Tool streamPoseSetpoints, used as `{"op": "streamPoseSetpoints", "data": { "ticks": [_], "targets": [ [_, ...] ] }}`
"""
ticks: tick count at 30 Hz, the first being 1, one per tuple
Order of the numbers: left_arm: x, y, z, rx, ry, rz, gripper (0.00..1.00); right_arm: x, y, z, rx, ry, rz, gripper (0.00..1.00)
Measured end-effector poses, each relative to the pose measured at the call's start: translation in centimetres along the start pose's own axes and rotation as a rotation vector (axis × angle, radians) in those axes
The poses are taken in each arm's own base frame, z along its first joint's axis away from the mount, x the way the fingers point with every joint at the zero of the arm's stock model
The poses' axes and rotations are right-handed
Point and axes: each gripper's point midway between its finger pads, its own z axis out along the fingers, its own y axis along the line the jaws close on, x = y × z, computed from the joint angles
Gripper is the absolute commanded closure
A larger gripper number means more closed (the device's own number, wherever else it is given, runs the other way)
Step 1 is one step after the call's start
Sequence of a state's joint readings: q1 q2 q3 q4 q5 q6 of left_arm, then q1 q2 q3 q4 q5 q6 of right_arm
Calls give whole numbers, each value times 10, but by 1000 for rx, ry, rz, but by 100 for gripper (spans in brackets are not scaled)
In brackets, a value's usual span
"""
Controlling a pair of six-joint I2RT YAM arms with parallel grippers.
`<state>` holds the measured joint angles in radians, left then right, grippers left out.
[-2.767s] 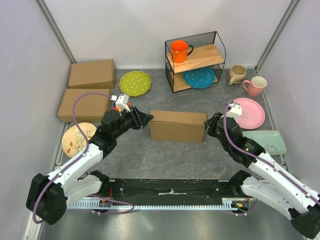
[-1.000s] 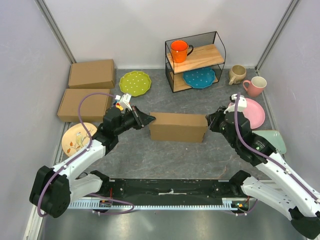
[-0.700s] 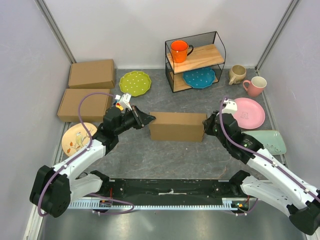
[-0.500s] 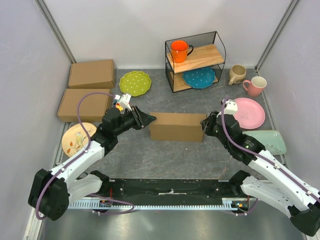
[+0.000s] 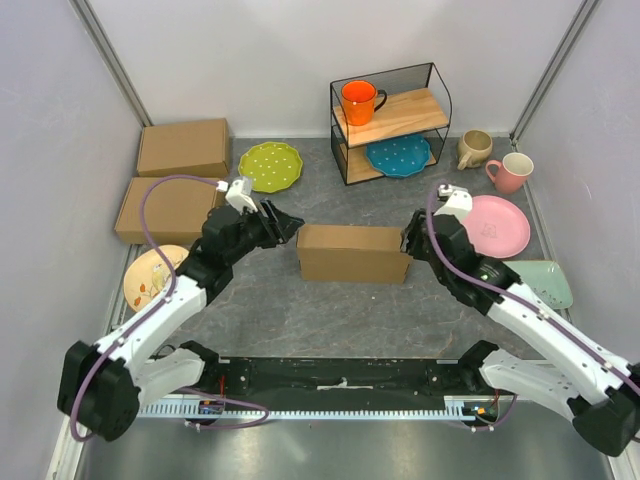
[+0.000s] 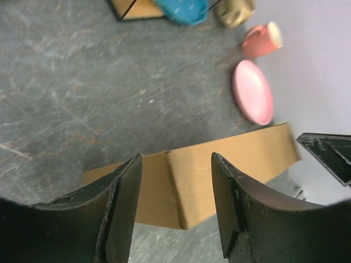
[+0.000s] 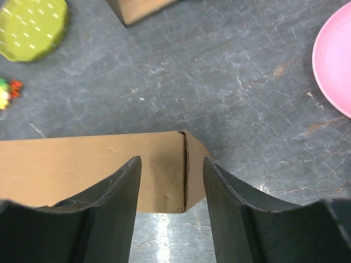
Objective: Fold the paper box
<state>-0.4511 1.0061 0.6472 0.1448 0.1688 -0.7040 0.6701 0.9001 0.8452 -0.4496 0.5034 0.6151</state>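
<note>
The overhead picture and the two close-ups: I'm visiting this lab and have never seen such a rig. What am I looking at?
Two robot arms are bolted at the near edge of the table. The overhead picture looks down from behind them; each close-up comes from a camera on one wrist, so the dark fingers are that arm's own. The left gripper and right gripper sit at opposite ends of the paper box, a closed carton in the middle. Both grippers stand open, holding nothing. Around it lie two more cartons, a green plate, a pink plate and a wire shelf with an orange mug.
</note>
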Motion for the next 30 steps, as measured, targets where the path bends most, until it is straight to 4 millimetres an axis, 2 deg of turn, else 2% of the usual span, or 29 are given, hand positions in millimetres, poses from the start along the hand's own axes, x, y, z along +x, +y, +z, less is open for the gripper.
{"op": "streamPoseSetpoints", "data": {
  "ticks": [3,5,7,10,16,22,24,26,27,29,30],
  "targets": [
    [19,19,12,-66,82,6,41,19,-6,15,47,49,-51,45],
    [30,26,13,-71,113,5,48,20,-7,19,50,34,-46,50],
    [31,20,8,-34,96,14,58,21,-7,19,34,20,-31,55],
    [40,9,-6,42,92,25,66,25,-5,13,-16,7,-3,63],
    [55,-4,-28,115,89,45,72,35,-5,-4,-108,2,69,66],
    [71,-7,-48,148,74,59,79,46,-7,-22,-198,-24,188,70],
    [75,-10,-55,170,68,66,81,50,-7,-29,-230,-30,225,66],
    [79,-12,-63,195,60,77,80,54,-8,-35,-259,-32,252,53],
    [82,-12,-66,204,60,83,70,56,-8,-38,-272,-30,265,48],
    [89,-15,-74,227,56,101,61,67,-9,-44,-309,-4,279,39],
    [90,-15,-77,235,53,107,51,71,-11,-48,-321,2,287,36]
  ]
}}
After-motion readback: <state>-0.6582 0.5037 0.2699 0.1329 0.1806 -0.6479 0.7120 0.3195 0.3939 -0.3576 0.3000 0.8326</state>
